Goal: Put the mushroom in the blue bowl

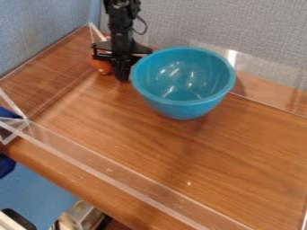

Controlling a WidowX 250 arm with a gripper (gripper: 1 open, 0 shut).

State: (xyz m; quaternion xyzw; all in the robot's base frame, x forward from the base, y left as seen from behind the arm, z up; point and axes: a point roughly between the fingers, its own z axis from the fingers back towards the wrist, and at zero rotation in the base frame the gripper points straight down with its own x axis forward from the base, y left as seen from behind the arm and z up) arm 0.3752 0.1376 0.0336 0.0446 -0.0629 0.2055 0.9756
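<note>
The blue bowl (181, 83) stands upright and empty on the wooden table (156, 153), right of centre at the back. Just left of its rim, low over the table, my black gripper (114, 65) points straight down. Its fingers are shut just right of the small orange-brown mushroom (106, 63), which shows partly beside them. The mushroom's right side is hidden by the fingers.
Clear acrylic walls (108, 175) run along the table's front and sides, with a low one behind the bowl. A blue-grey wall (48, 22) backs the scene. Open wood lies in front of the bowl.
</note>
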